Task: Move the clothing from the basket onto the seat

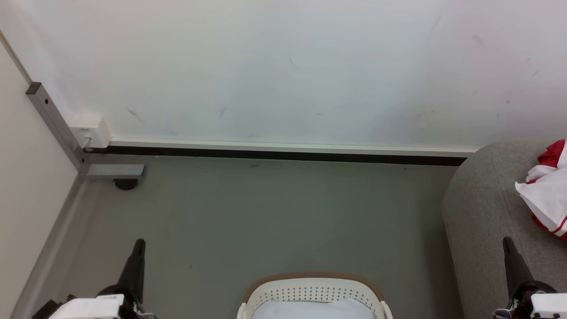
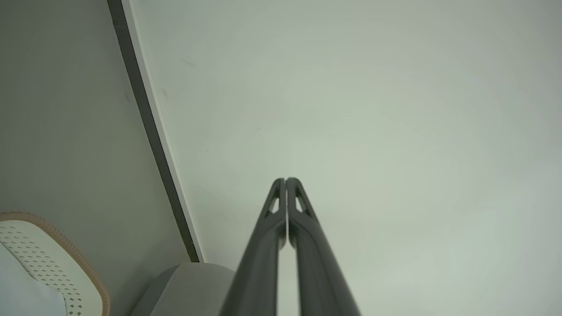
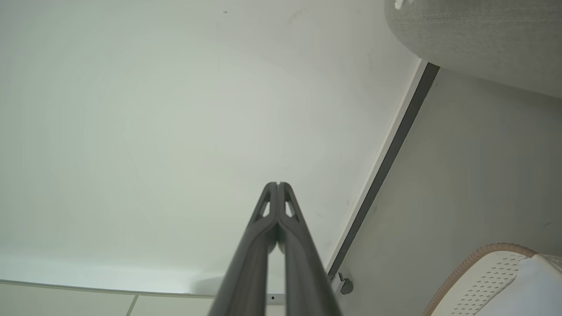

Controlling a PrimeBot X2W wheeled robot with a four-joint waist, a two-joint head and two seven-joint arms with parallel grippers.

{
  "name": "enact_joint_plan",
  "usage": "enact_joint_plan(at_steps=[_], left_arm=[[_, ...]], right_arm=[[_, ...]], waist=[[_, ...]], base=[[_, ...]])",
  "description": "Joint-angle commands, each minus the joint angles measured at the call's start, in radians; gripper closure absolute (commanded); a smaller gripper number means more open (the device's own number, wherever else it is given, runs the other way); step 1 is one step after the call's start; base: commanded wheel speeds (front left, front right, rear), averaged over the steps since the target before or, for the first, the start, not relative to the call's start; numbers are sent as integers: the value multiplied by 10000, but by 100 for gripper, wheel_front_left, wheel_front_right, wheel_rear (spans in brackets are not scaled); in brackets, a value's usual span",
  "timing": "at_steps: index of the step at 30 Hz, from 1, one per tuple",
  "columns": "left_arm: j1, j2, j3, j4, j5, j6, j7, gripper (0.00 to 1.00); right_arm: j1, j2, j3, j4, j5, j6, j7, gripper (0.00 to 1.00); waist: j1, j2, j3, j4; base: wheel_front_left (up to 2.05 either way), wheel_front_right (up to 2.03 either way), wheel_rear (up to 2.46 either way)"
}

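Left gripper (image 1: 138,243): pinched fully shut with nothing in it. It sits at the lower left of the head view, over bare floor (image 1: 274,212), and its wrist view has the two fingers pressed together with the wall (image 1: 283,66) behind them.
Right gripper (image 1: 507,241): same deal, jaws closed tight on nothing. It's at the lower right, in front of the seat's near side, apart from the fabric.
Clothing (image 1: 547,190): a red-and-white bundle lying on top of the seat at the far right edge. The frame cuts it off, so I can't say how many pieces are in it.
Basket (image 1: 310,290): on the floor at bottom middle, between the two grippers. Just the far end is in shot, and what shows inside is pale, loose cloth, likely clothing, with no red anywhere.
Seat (image 1: 483,212): grey and rounded, to the right of the basket with a strip of floor between them.
Done so far: at least some clothing is already on the seat, and neither gripper is carrying anything.
Left to do: likely that pale cloth in the basket, tbh. The near part of the basket is hidden below the frame, so more could be in there.
Next check: tilt the head down for a proper look into the basket before reaching in again.
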Motion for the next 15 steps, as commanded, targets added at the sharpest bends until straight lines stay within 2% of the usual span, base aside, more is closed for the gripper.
enact_joint_plan(at_steps=[1, 8, 15], left_arm=[[-102, 17, 50, -41, -227, 13, 60, 100], [-115, -11, 105, -51, -676, 14, 175, 100], [-112, -12, 103, -52, -677, 14, 187, 100]], right_arm=[[-117, 8, -49, -64, 158, -19, 53, 100], [-148, 19, -115, -61, 603, -21, 171, 100], [-147, 18, -114, -58, 587, -21, 190, 100]], waist=[[0, -1, 1, 3], [0, -1, 7, 20], [0, -1, 8, 21]], base=[[0, 0, 0], [0, 0, 0], [0, 0, 0]])
